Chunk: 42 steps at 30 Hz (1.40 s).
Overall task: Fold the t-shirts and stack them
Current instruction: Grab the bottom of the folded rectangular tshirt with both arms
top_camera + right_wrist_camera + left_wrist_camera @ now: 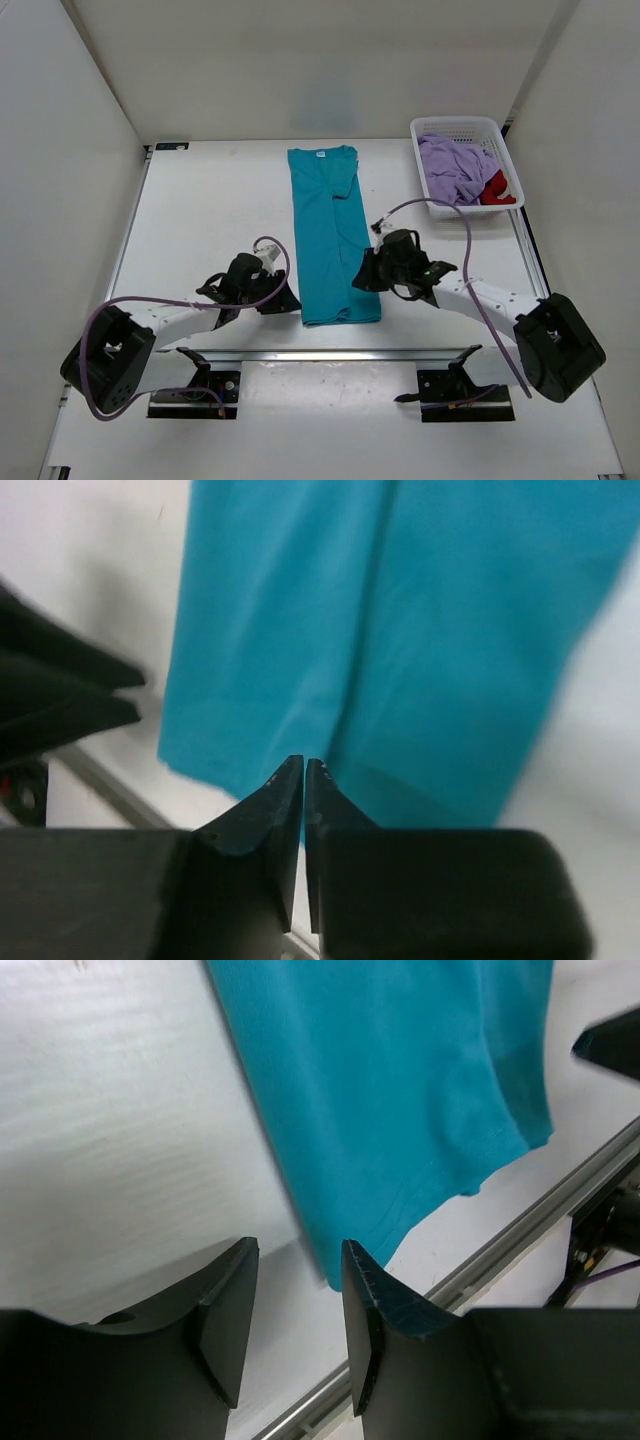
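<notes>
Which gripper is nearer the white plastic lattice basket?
Right. The right gripper sits at the right edge of the teal cloth t-shirt, toward the basket; the left gripper is at its left edge, farther off.

Bright even light, soft shadows (wrist views smeared, teal t-shirt (400,1090) edges blurred).

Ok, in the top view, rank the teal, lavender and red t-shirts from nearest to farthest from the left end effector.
1. teal t-shirt: just to the right of the left end effector.
2. lavender t-shirt: far right, filling the left part of the basket.
3. red t-shirt: by the basket's right wall, farthest.
</notes>
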Motion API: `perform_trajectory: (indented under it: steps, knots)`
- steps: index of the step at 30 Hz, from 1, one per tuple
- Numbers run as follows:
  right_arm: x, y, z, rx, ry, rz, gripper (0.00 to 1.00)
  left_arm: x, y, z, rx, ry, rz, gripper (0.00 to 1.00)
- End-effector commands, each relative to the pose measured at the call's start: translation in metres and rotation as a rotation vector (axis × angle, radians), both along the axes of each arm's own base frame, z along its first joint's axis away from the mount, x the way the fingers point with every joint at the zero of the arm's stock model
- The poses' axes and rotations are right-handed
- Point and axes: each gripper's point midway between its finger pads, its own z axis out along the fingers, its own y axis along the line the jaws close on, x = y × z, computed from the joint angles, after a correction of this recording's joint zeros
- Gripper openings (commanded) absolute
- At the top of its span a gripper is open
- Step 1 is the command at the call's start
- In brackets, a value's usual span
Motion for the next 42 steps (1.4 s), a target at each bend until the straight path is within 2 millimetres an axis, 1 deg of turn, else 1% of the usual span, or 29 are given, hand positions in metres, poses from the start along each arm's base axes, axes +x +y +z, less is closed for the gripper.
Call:
perform_trajectory:
  steps: [1, 4, 7, 9, 10, 11, 12, 13, 14, 15, 16, 17, 18, 19, 20, 21, 22, 23, 24, 27, 29, 30, 33, 34, 35, 36, 37, 39, 42]
  knots:
    - [-0.028, 0.023, -0.006, -0.019, 0.014, 0.126, 0.03, -0.008, -0.003, -0.007, 0.021, 0.004, -0.032, 0.5]
    - [-0.038, 0.032, -0.012, 0.001, 0.041, 0.156, 0.02, -0.011, -0.008, -0.008, 0.026, 0.008, -0.05, 0.51]
    - [-0.049, 0.023, -0.036, -0.02, 0.112, 0.146, 0.0, -0.013, -0.008, -0.012, 0.038, 0.018, -0.043, 0.52]
    - [-0.059, 0.016, -0.048, -0.025, 0.158, 0.147, 0.0, -0.014, -0.008, -0.013, 0.039, 0.019, -0.041, 0.51]
    - [-0.059, 0.016, -0.052, -0.014, 0.174, 0.146, 0.0, -0.018, -0.006, -0.019, 0.051, 0.032, -0.046, 0.51]
    - [-0.063, 0.011, -0.06, -0.022, 0.201, 0.141, 0.0, -0.019, -0.009, -0.017, 0.042, 0.037, -0.052, 0.51]
    - [-0.065, 0.011, -0.061, -0.02, 0.206, 0.141, 0.0, -0.021, -0.008, -0.021, 0.055, 0.04, -0.058, 0.51]
    - [-0.065, 0.01, -0.063, -0.023, 0.21, 0.138, 0.01, -0.02, -0.01, -0.02, 0.05, 0.042, -0.058, 0.52]
    - [-0.067, 0.009, -0.061, -0.026, 0.197, 0.148, 0.0, -0.024, -0.01, -0.023, 0.06, 0.049, -0.072, 0.52]
    - [-0.063, 0.012, -0.052, -0.019, 0.169, 0.144, 0.0, -0.025, -0.011, -0.024, 0.063, 0.058, -0.074, 0.52]
    - [-0.062, 0.013, -0.047, -0.013, 0.159, 0.144, 0.03, -0.027, -0.011, -0.025, 0.067, 0.064, -0.081, 0.52]
    - [-0.06, 0.017, -0.036, 0.01, 0.122, 0.151, 0.12, -0.029, -0.01, -0.027, 0.075, 0.067, -0.084, 0.52]
    - [-0.055, 0.016, -0.025, 0.035, 0.094, 0.138, 0.16, -0.032, -0.009, -0.028, 0.079, 0.068, -0.098, 0.52]
    - [-0.052, 0.011, -0.017, 0.056, 0.068, 0.115, 0.24, -0.033, -0.009, -0.027, 0.074, 0.069, -0.093, 0.52]
    - [-0.051, 0.009, -0.015, 0.061, 0.064, 0.103, 0.28, -0.034, -0.007, -0.03, 0.077, 0.079, -0.088, 0.52]
    - [-0.047, 0.003, -0.008, 0.085, 0.044, 0.072, 0.3, -0.036, -0.005, -0.032, 0.078, 0.086, -0.087, 0.51]
    - [-0.053, -0.007, -0.017, 0.064, 0.072, 0.048, 0.33, -0.037, -0.007, -0.031, 0.078, 0.084, -0.096, 0.51]
    - [-0.055, -0.015, -0.019, 0.067, 0.08, 0.013, 0.34, -0.038, -0.007, -0.031, 0.077, 0.086, -0.096, 0.52]
    - [-0.048, -0.026, -0.018, 0.068, 0.076, -0.039, 0.33, -0.039, -0.006, -0.033, 0.081, 0.094, -0.102, 0.51]
    - [-0.054, -0.055, -0.037, 0.039, 0.131, -0.141, 0.33, -0.047, -0.006, -0.037, 0.096, 0.098, -0.128, 0.5]
    - [-0.064, -0.067, -0.052, 0.027, 0.173, -0.167, 0.33, -0.046, -0.007, -0.038, 0.103, 0.1, -0.132, 0.49]
    - [-0.065, -0.07, -0.052, 0.032, 0.175, -0.183, 0.34, -0.049, -0.009, -0.037, 0.102, 0.095, -0.151, 0.49]
    - [-0.069, -0.069, -0.057, 0.044, 0.195, -0.175, 0.34, -0.054, -0.012, -0.039, 0.1, 0.117, -0.159, 0.47]
    - [-0.074, -0.069, -0.063, 0.04, 0.228, -0.181, 0.33, -0.053, -0.013, -0.039, 0.105, 0.111, -0.156, 0.46]
    - [-0.075, -0.066, -0.061, 0.05, 0.223, -0.159, 0.33, -0.057, -0.013, -0.04, 0.104, 0.122, -0.168, 0.44]
    - [-0.075, -0.062, -0.061, 0.062, 0.227, -0.145, 0.32, -0.056, -0.013, -0.04, 0.107, 0.122, -0.163, 0.44]
    - [-0.078, -0.059, -0.061, 0.066, 0.236, -0.131, 0.27, -0.057, -0.015, -0.038, 0.102, 0.12, -0.168, 0.42]
    - [-0.083, -0.054, -0.062, 0.067, 0.247, -0.107, 0.24, -0.057, -0.013, -0.038, 0.095, 0.123, -0.161, 0.4]
    - [-0.084, -0.05, -0.058, 0.075, 0.249, -0.1, 0.23, -0.058, -0.012, -0.034, 0.079, 0.123, -0.151, 0.42]
